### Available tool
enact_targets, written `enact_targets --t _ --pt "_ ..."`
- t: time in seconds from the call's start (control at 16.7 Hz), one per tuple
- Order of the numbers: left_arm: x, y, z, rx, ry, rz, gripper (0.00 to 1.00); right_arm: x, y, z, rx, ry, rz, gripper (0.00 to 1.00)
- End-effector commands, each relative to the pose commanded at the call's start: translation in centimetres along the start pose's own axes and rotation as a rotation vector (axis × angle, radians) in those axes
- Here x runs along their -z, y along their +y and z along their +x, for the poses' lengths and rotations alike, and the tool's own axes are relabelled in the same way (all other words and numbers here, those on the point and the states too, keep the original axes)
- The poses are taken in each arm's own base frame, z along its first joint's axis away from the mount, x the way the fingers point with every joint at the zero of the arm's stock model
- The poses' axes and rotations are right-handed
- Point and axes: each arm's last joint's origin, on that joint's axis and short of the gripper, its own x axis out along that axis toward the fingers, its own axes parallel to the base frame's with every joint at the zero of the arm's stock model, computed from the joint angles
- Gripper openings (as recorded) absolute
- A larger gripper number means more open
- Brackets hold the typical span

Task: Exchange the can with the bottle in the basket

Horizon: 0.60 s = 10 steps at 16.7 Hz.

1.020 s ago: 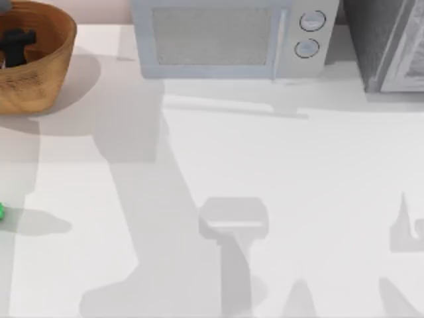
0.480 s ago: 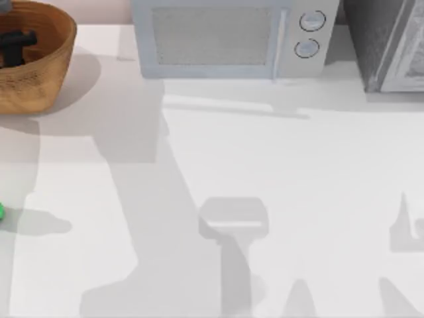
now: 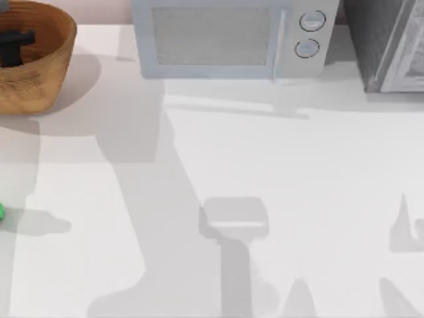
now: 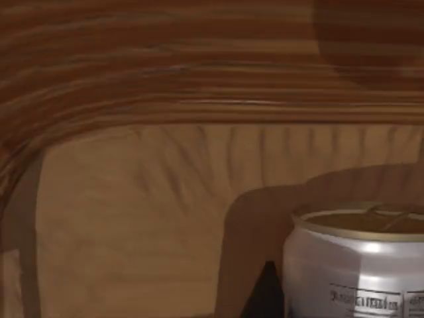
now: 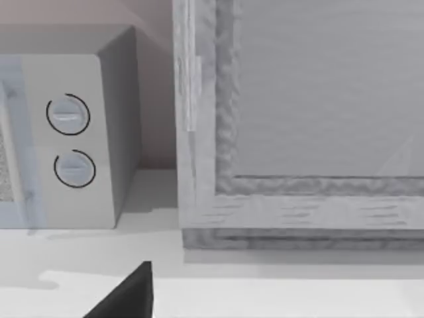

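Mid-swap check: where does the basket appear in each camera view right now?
Top view: the basket sits at the table's far left corner, cut by the picture's edge.
Left wrist view: its woven inner wall rises behind the can.
Right wrist view: not in it.
Shared landmark: the microwave, also in the right wrist view.

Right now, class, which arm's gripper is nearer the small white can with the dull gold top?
Left. The left gripper is down inside the wicker basket, beside the can; the right gripper faces the microwave.

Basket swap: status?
Left pincer down inside basket, beside can, grip state unclear. Bottle on table, left edge. Right arm parked facing microwave. No obstruction seen.
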Motion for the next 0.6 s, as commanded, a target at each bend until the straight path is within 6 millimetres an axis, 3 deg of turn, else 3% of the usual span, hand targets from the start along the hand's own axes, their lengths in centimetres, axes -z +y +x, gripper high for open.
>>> enact_targets --t 0.18,0.36,0.6 --pt "0.7 -1.1 -3.5 -0.028 -0.046 -0.006 0.0 0.0 0.0 0.0 0.0 0.0 0.0 1.0" --pt "2.4 -3.4 -9.0 -0.064 -0.151 0.016 0.0 0.0 0.0 0.0 0.0 0.0 0.0 1.0" --pt "7.5 -7.4 -17.0 -0.109 -0.353 0.069 0.0 0.0 0.0 0.0 0.0 0.0 0.0 1.0"
